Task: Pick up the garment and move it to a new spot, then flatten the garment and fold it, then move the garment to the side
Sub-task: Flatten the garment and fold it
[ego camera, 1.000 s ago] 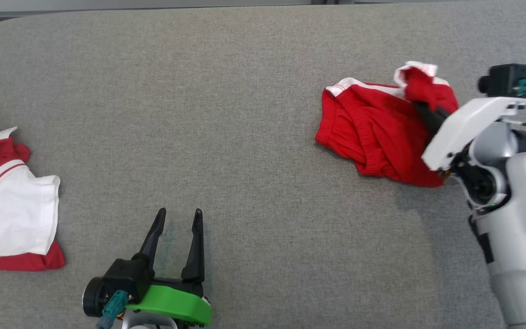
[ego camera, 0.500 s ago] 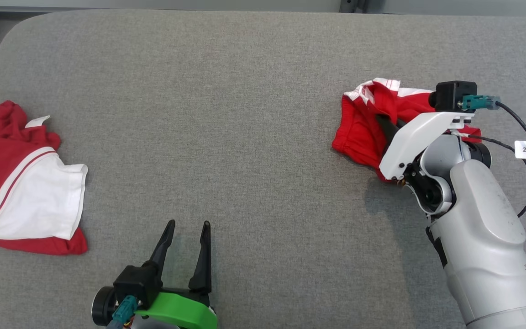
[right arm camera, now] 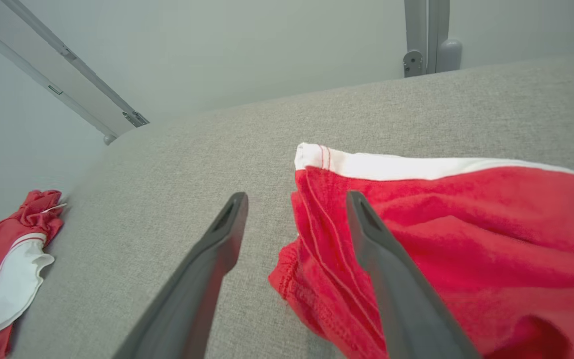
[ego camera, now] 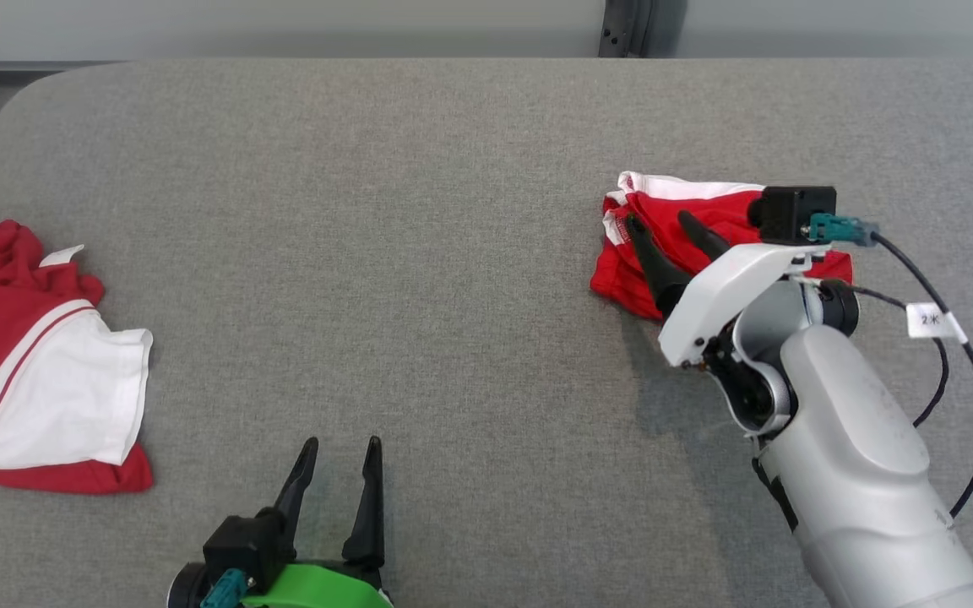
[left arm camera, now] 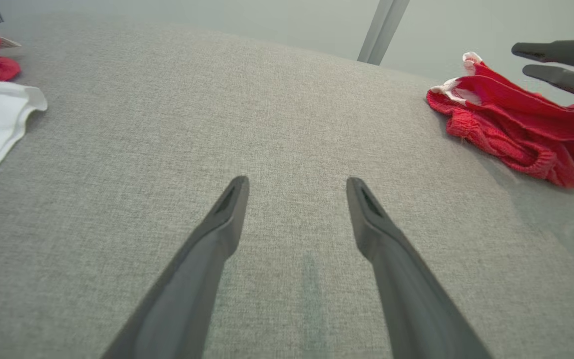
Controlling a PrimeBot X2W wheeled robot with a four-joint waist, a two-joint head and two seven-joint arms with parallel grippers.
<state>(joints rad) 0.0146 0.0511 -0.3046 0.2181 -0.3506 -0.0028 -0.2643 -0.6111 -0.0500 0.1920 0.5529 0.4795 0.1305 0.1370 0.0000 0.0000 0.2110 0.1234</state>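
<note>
Gray padded table (ego camera: 419,211) carries the garment (ego camera: 22,371), crumpled at its 9 o'clock edge. From the left gripper (ego camera: 343,443), jaws wide and empty, it lies at 10 o'clock, so this arm is nearer. The right gripper (ego camera: 658,219), jaws also wide, hovers over red shorts (ego camera: 613,283) at 3 o'clock.
</note>
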